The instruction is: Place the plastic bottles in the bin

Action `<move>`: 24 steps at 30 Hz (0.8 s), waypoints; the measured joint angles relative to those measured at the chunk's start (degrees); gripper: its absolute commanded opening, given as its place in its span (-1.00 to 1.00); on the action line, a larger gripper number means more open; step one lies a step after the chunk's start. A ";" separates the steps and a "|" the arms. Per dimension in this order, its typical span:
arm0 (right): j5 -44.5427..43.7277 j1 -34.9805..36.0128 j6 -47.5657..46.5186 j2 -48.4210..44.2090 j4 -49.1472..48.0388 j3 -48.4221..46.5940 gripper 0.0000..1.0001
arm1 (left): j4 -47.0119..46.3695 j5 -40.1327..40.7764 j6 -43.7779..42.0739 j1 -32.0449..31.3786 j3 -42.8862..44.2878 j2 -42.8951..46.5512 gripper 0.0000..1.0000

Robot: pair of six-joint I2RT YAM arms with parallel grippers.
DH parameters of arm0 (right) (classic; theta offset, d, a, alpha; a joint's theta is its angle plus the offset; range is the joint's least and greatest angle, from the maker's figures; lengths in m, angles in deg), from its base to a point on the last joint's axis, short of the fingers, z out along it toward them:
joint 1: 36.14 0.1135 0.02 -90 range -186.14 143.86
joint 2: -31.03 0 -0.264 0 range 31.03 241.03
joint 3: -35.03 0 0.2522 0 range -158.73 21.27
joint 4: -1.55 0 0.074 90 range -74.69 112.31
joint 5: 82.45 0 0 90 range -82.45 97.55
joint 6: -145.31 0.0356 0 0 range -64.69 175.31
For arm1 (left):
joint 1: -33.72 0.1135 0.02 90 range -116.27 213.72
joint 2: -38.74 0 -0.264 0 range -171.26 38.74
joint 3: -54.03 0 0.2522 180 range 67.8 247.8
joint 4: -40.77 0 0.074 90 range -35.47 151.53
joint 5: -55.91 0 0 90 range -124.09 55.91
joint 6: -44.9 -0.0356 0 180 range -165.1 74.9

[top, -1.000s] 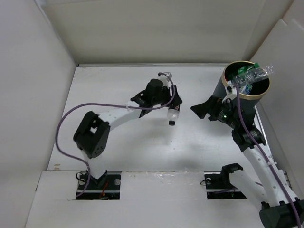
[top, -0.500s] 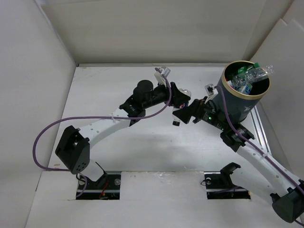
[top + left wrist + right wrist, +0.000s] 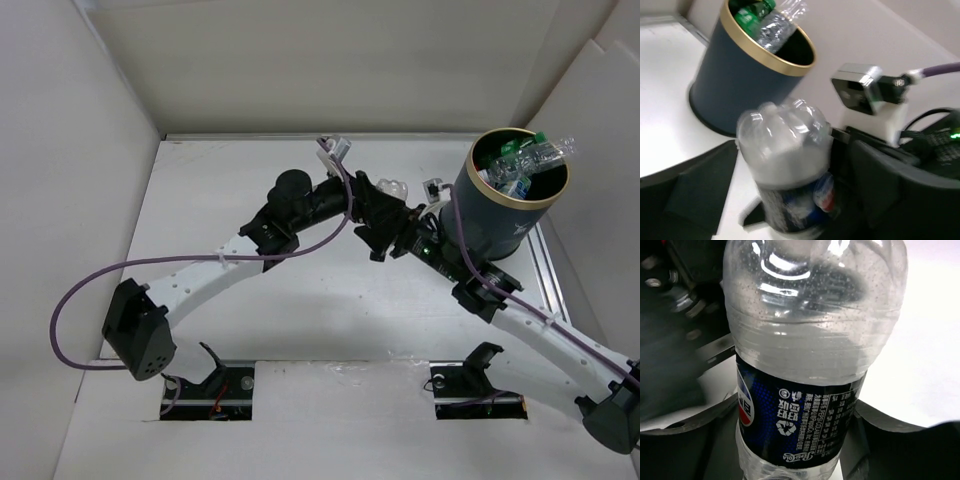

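1. One clear bottle (image 3: 392, 187) is being held in the air above the table (image 3: 330, 300). It is to the left of the bin (image 3: 500, 215) and not yet over the rim. The left gripper's fingers are opening to let go of the bottle, though its wrist view is blurred there.
2. The right gripper (image 3: 392, 232) is meeting the bottle from the other side. Its fingers are standing on both sides of the dark blue label (image 3: 800, 415), very near or touching — I cannot tell whether they are pressing.
3. Several other bottles (image 3: 528, 160) are lying in the bin, piled up to the rim, and one is sticking out over it.
4. This is looking like a handover, so the risk is in the timing. If the right gripper is not clamping firmly as the left one lets go, the bottle is going to drop on the table and roll.
5. The bottle is looking thin and smooth, so a hard squeeze may crush it or push it out sideways.
6. The two grippers are crowding close together, so a small wrong move may knock one against the other.
7. The bin is looking nearly full on top — a bottle dropped on the pile may bounce out.
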 measured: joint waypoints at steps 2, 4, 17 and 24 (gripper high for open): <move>-3.17 -0.26 -0.46 -0.11 0.02 0.00 -0.85 | 0.98 0.33 0.59 -0.11 0.00 1.36 1.00; -7.13 -0.87 -1.66 -0.15 1.18 -0.57 -0.85 | 2.16 1.44 0.61 -0.15 0.39 3.13 1.00; -27.06 -23.54 -10.99 6.51 14.21 -25.44 -0.91 | 26.27 30.73 -0.22 -0.42 8.90 23.37 1.00; -29.83 -38.16 -11.32 14.32 15.45 -30.01 -1.00 | 32.17 32.17 -2.08 -0.37 6.67 30.14 1.00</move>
